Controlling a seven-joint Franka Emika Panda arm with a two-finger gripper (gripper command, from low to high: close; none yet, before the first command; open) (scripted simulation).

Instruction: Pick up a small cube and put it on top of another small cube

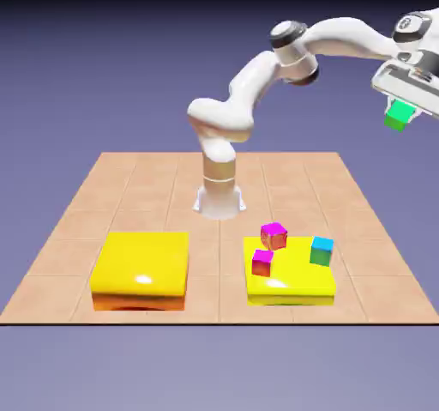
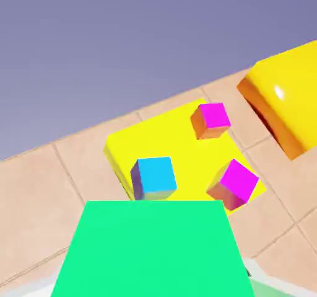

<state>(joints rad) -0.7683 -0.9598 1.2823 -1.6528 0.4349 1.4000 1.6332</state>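
Hand [image 1: 403, 106] apparently around green cube [image 1: 399, 115]

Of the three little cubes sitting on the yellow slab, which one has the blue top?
The cube near the slab's right edge in the exterior view; the other two both have magenta tops.

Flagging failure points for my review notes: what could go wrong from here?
The green cube is up in the gripper, well above the slab; if the grip slipped, it could drop onto the things below or off the table.

Three small cubes sit close together there, two of them magenta-topped, so the wrong one might be chosen.

The cyan-topped cube might get knocked on the way down.
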